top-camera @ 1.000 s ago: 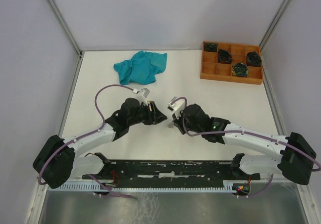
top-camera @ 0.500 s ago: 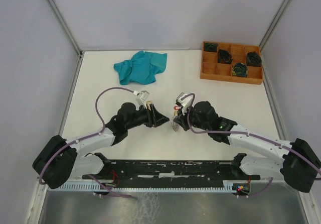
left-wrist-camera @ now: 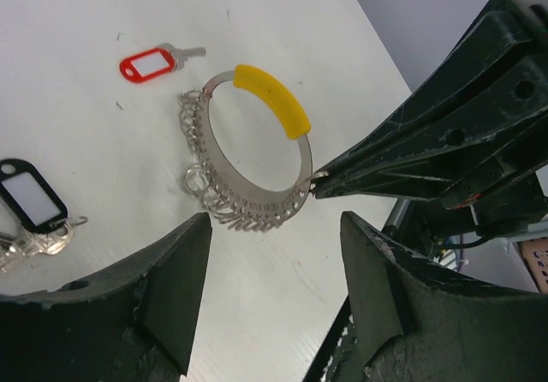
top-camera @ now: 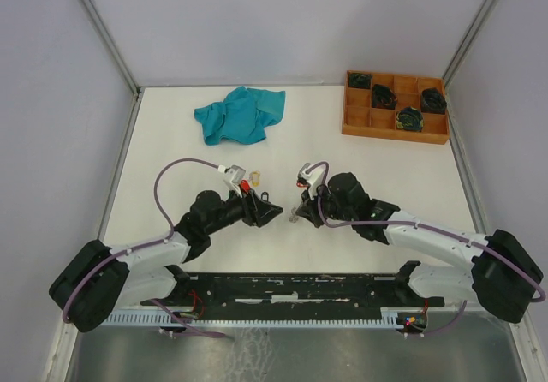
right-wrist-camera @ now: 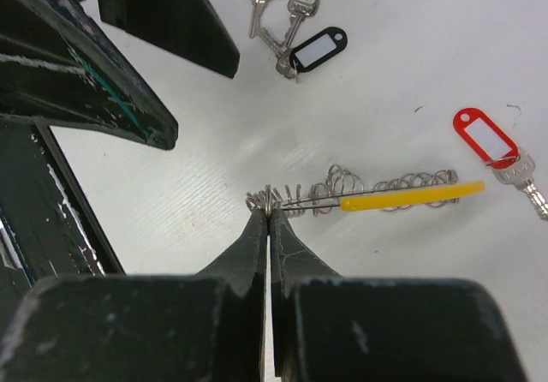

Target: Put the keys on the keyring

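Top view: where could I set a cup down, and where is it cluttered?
Bare table lies between the teal cloth and the orange tray along the far edge, and on the right, just nearer than the tray. The middle is crowded with the keyring and keys.

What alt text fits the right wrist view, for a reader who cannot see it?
The right gripper is shut on the wire of the keyring, seen edge-on with its yellow sleeve, over a white table. A red-tagged key lies at the right, a bunch of tagged keys at the top, and the open left gripper stands at the upper left.
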`<state>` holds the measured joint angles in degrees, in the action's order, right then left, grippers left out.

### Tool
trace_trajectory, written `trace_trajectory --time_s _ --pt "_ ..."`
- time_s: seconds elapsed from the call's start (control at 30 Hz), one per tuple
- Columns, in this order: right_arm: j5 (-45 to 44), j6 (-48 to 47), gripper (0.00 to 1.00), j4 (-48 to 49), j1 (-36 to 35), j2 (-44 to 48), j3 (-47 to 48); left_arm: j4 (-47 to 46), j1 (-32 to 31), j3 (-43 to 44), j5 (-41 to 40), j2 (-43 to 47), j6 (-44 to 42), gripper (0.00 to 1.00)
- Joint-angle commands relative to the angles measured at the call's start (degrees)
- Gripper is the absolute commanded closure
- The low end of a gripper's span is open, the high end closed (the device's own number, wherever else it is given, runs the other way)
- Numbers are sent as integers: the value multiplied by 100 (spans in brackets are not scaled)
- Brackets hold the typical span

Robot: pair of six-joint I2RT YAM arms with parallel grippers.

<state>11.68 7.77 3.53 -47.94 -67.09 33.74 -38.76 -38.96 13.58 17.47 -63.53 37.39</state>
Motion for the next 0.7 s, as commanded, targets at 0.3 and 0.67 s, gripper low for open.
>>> trace_trajectory --time_s 0.3,0.67 --pt "249 -827 99 -1119 22 95 818 -1257 4 215 645 -438 -1697 34" --pt "-18 -437 99 -819 22 64 716 -1661 16 266 1330 -665 -2391 39"
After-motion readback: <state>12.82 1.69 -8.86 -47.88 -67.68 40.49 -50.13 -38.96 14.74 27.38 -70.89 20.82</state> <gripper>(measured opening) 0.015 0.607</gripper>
